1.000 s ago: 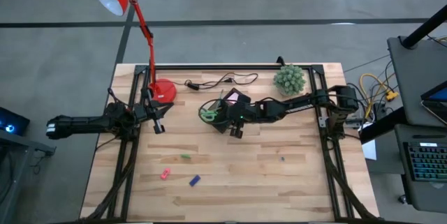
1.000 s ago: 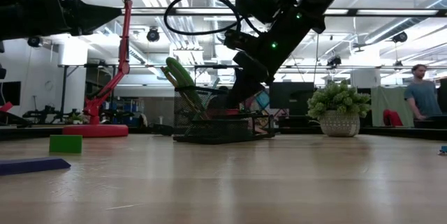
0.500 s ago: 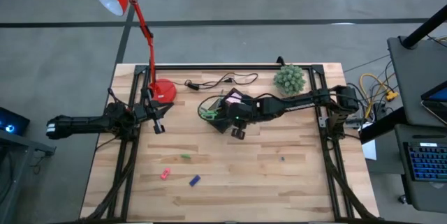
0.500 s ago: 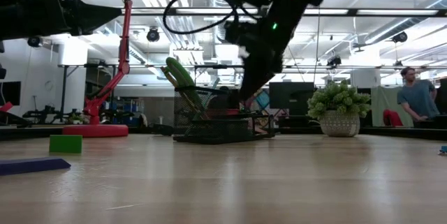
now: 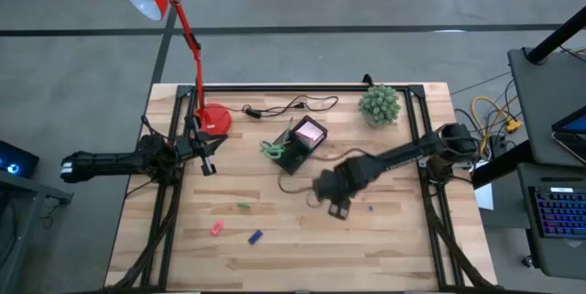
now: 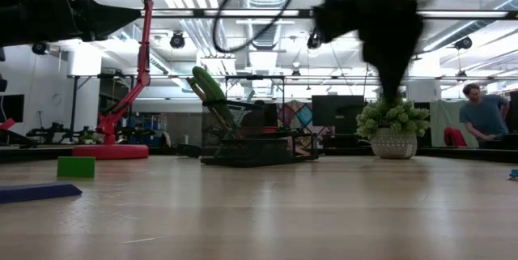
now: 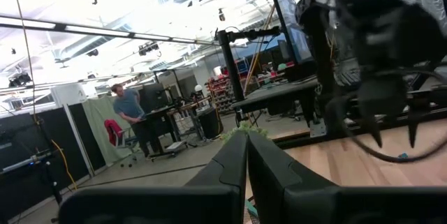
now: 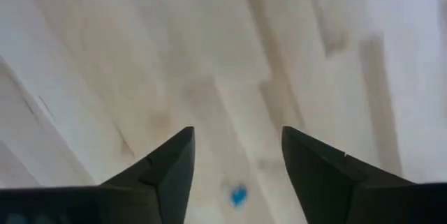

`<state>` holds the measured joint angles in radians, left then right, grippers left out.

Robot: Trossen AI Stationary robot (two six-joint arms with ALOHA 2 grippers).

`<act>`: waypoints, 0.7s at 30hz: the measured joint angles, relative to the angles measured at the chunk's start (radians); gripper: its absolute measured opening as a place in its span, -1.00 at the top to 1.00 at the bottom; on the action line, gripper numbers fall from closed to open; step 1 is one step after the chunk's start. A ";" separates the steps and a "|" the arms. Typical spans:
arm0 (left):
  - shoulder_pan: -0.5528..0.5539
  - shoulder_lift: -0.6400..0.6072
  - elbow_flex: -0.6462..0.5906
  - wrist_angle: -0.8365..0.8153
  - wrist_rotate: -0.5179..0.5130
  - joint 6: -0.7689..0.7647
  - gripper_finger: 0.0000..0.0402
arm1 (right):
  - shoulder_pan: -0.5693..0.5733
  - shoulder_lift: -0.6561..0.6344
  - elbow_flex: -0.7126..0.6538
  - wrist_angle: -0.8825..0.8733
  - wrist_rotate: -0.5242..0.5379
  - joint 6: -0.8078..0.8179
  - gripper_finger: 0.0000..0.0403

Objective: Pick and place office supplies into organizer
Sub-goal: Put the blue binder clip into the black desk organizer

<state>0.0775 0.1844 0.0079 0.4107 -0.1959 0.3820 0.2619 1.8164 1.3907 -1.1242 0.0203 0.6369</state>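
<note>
Pale wooden table [image 5: 385, 239] under a black frame, grey floor around it, open workshop with ceiling lights beyond. Red desk lamp [image 5: 212, 118] planted at the back left, black cable [image 5: 293, 105] trailing beside it, round green plant [image 5: 379, 103] at the back right. Person [image 6: 483, 116] far off in the room on the low view's right.

Organizer [image 5: 298, 146] near the table's middle, towards the back, holding the green-handled scissors [image 5: 273, 150] at its left end and a pink sticky-note pad [image 5: 310, 132] at its back right; scissor handle [image 6: 209, 88] leaning up out of the tray in the low view. Loose pieces on the front left of the table: green piece [image 5: 244, 206], red piece [image 5: 217, 228], blue piece [image 5: 255, 236], all well apart from the organizer. Tiny blue piece [image 5: 371, 208] right of centre, also seen between the fingers in the right wrist view [image 8: 238, 196].

Right gripper [image 5: 337, 208] above the bare wood in front of the organizer, just left of that tiny blue piece, fingers part open, nothing between them. Height above the wood hard to judge, motion-blurred.

Left gripper [image 5: 208, 165] parked at the left side near the lamp base, fingers [image 7: 230, 168] pressed together, empty.
</note>
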 joint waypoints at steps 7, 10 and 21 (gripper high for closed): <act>0.000 0.000 0.000 0.000 0.000 0.000 1.00 | 0.174 0.000 -0.049 -0.109 0.006 0.118 -0.05; 0.000 0.000 0.000 0.000 0.000 0.000 1.00 | 0.251 0.000 -0.080 -0.101 0.045 0.046 -0.01; 0.000 0.000 0.000 0.000 0.000 0.044 1.00 | 0.332 0.000 -0.216 -0.058 0.139 -0.126 0.09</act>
<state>0.0776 0.1845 0.0079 0.4109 -0.1959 0.4263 0.5943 1.8164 1.1748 -1.1826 0.1593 0.5114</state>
